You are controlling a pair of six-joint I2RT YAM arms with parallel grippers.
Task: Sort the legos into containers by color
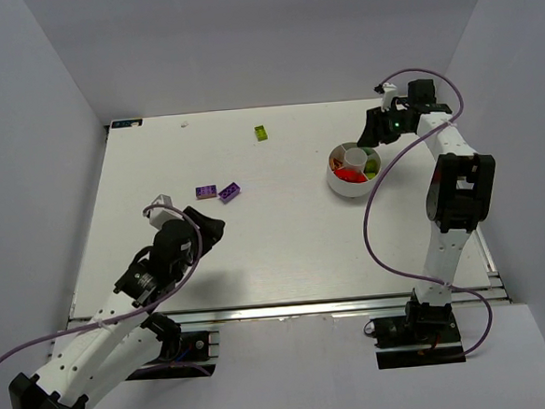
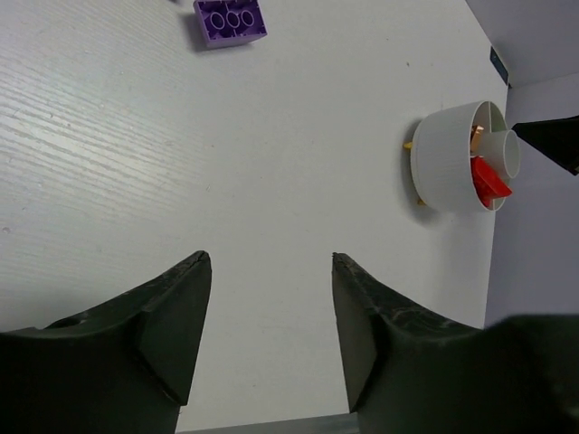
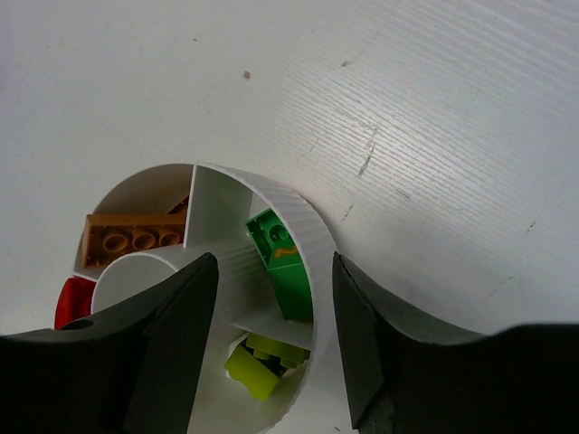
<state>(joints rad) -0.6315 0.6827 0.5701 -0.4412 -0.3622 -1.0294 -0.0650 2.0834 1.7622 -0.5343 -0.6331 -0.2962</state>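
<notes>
Right wrist view: your right pincer (image 3: 273, 262) is hanging released over the bowl (image 3: 308, 226), gripping nothing.

Where are the bricks sitting?

A green brick (image 3: 285, 271), an orange brick (image 3: 131, 237) and a red brick (image 3: 72, 298) are lying in separate wedges. Your left pincer (image 2: 270, 262) is gaping empty above the worktop (image 1: 285, 250); two purple bricks (image 1: 206, 191) (image 1: 229, 192) are lying just beside each other there.

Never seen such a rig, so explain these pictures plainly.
A left robot arm and a right robot arm are bolted to a white table. One picture looks down on both; two come from wrist cameras, each showing its arm's black pincer. On the table lie a purple studded plastic brick, a second purple brick and a yellow-green brick. The right pincer hangs open over a round white divided bowl whose sections hold an orange brick, a green brick and a red brick. The left pincer is open. Neither holds anything.
</notes>
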